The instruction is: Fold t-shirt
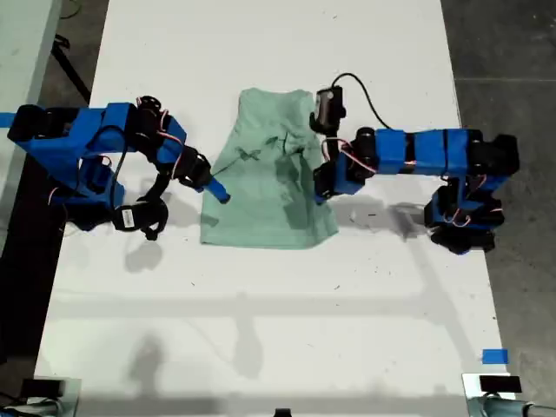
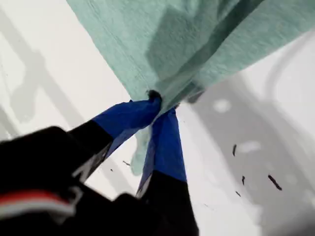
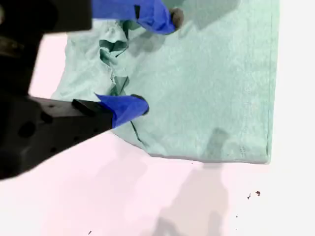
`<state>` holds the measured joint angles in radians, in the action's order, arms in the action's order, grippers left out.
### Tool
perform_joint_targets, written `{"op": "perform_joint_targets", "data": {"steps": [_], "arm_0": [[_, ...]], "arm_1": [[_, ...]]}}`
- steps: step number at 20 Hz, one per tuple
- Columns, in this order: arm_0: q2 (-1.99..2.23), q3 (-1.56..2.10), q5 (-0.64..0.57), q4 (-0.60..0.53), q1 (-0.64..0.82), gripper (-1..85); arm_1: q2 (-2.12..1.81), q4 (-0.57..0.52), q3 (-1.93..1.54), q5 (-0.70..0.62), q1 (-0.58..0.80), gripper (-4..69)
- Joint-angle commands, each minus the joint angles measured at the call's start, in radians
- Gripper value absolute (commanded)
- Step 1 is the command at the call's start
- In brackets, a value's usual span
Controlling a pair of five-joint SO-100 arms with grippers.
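A white table (image 1: pixel 278 295) holds the mint t-shirt (image 1: pixel 265 187), partly folded, just above centre in the exterior view. At its 3 o'clock edge my first gripper (image 2: pixel 160 105) pinches the cloth, jaws together. At 9 o'clock my second gripper (image 3: pixel 147 61) hangs jaws apart (cloth bunched between).

We work in what looks like a robotics lab: a plain white tabletop (image 1: pixel 261 295) on a grey concrete floor (image 1: pixel 504 43), two blue arms mounted at its opposite side edges, loose cables (image 1: pixel 365 95), and a blue tape marker (image 1: pixel 494 356) near the tabletop's corner.
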<state>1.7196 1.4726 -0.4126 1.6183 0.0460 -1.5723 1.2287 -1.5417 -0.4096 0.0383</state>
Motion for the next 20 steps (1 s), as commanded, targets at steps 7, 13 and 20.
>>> {"op": "perform_joint_targets", "data": {"steps": [7, 13, 20], "arm_0": [[0.008, -0.025, 0.009, -0.012, -0.017, 27.0], [0.008, -0.018, 0.009, -0.015, -0.012, 27.3], [0.009, 0.055, 0.112, -0.014, -0.025, 27.8]], "arm_1": [[0.551, 0.063, 0.581, 0.124, -0.064, -1.1], [0.485, 0.219, 0.807, 0.046, -0.063, 29.7], [0.239, 0.353, 0.657, 0.017, 0.008, 25.0]]}}
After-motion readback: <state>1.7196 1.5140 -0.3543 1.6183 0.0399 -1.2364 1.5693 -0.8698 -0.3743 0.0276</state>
